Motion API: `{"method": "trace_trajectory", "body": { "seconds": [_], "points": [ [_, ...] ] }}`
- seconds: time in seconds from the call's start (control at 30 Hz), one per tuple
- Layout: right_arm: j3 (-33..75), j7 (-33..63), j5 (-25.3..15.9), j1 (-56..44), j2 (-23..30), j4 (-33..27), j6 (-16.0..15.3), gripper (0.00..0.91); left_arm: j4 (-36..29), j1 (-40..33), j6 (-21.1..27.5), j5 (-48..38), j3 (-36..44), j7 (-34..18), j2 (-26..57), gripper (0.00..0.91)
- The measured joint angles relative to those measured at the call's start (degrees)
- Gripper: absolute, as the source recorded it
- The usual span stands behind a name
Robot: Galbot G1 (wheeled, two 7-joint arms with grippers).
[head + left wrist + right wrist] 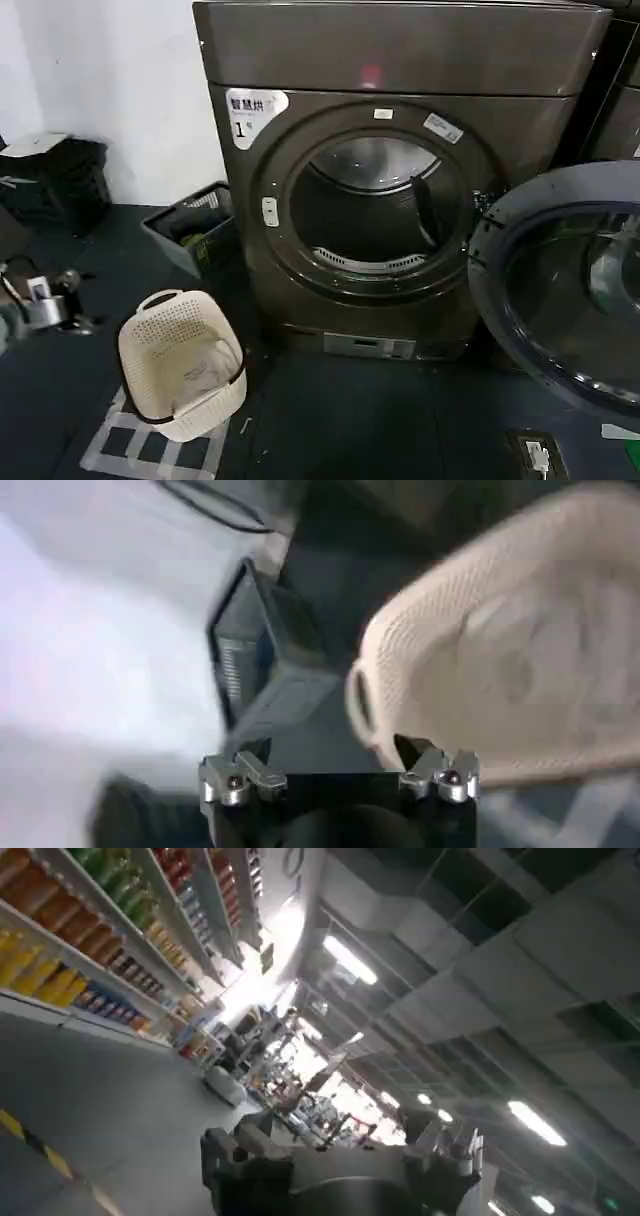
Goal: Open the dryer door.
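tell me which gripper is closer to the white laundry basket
Left. The left gripper hovers open just beside the laundry basket, on its left; the right gripper points away, at ceiling lights and shelves.

A laundry corner inside a large store. The dryer (400,180) stands beside a cream laundry basket (182,362) on dark flooring. Stocked shop shelves (90,938) line a wide aisle under ceiling strip lights (350,960).

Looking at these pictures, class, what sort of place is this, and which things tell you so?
Probably a laundry area set up inside a large shop or hall. The dryer stands with the dryer door swung open, a cream laundry basket sits on the floor, and stocked store shelves run under a high ceiling.
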Motion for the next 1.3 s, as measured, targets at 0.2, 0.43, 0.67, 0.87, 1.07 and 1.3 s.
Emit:
{"method": "trace_trajectory", "body": {
  "seconds": [0.2,0.43,0.67,0.87,1.07,1.3],
  "points": [
    [-1.1,-0.74,-0.03,0.42,0.37,0.81,0.08,0.907,6.67,-2.09,-18.21,10.2,0.35,3.77,3.62,0.907],
    [-1.58,-0.87,0.08,0.27,0.69,0.81,0.72,0.907,10.1,-6.01,-33.59,17.86,3.73,4.98,5.04,0.907],
    [-1.72,-0.82,0.15,0.01,1.02,0.53,1.35,0.907,11.22,-13.4,-44.66,24.56,11.12,2.38,4.82,0.907],
    [-2.17,-0.8,0.14,0.04,1.61,0.76,1.62,0.907,12.23,-16.92,-50.82,30.78,13.59,0.52,3.7,0.907],
    [-2.28,-0.78,0.13,0.08,1.95,1.15,1.66,0.907,11.15,-18.56,-51.37,33.68,14.18,-0.15,2.56,0.907],
    [-2.05,-0.78,0.13,-0.13,2.15,1.43,1.67,0.907,9.31,-22.09,-54.48,40.74,16.06,0.24,0.21,0.907]
  ]
}}
